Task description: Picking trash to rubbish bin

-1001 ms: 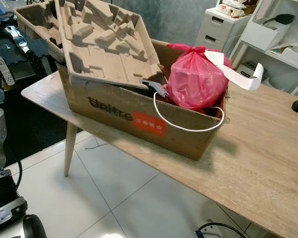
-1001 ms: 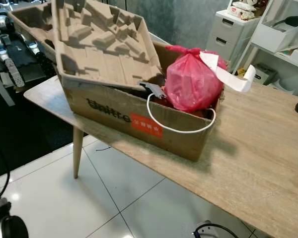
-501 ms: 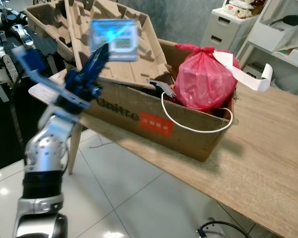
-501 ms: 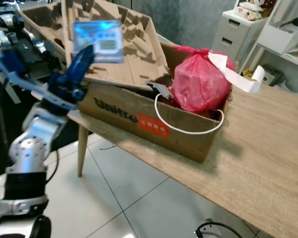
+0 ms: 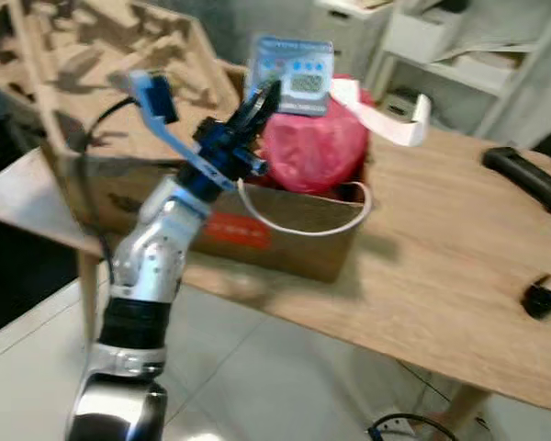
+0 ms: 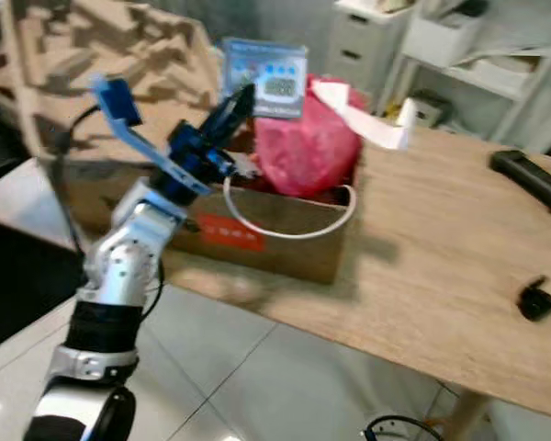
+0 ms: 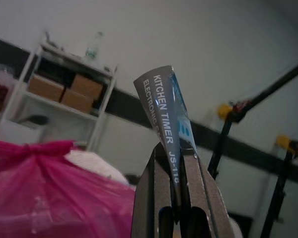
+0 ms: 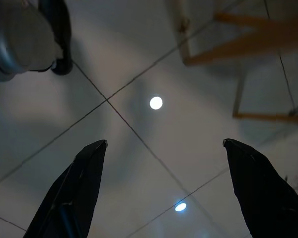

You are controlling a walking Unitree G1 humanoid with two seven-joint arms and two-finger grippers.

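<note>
above the cardboard box (image 5: 294,248) on the table (image 5: 441,239), our left gripper (image 5: 262,99) pinches a kitchen timer package (image 5: 291,75), carried but not yet dropped; our right gripper (image 8: 159,188) hangs spread, empty.

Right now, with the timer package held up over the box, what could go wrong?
The left gripper pinches the kitchen timer package only at its lower edge, so the thin card may bend or slip out. The pink trash bag is heaped high in the cardboard box right under it, so a dropped package might slide off the bag onto the table. The pulp tray stands close to the arm and could be bumped.
</note>
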